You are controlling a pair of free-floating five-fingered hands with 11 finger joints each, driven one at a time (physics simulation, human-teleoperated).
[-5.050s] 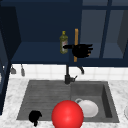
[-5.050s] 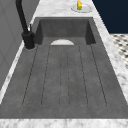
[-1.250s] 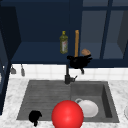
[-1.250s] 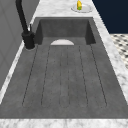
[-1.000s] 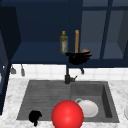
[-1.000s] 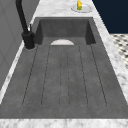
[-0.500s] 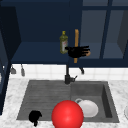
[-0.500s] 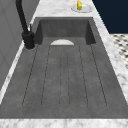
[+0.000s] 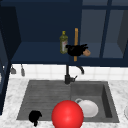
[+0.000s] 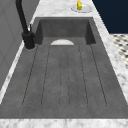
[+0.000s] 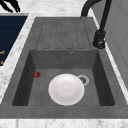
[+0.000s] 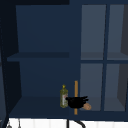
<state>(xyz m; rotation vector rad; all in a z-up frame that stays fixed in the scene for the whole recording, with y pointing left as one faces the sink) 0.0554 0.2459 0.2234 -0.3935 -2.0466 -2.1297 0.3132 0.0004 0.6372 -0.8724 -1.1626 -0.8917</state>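
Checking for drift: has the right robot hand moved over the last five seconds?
Yes. The right robot hand dipped towards the tap, then rose back beside the bottle.

Red ball [image 9: 67,115], white plate [image 11: 66,89], olive-green bottle [image 9: 63,43], grey sink [image 11: 62,37], navy cabinet [image 12: 42,37]

Front, sides (both near): sink; upper: cabinet

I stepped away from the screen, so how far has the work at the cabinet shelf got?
Done: the right hand is up at the open cabinet's bottom shelf, beside the olive oil bottle. In hand: its fingers curl round a small brown item. Left: that item isn't set down. The left hand hangs at the sink's front edge; the white plate lies in the basin.
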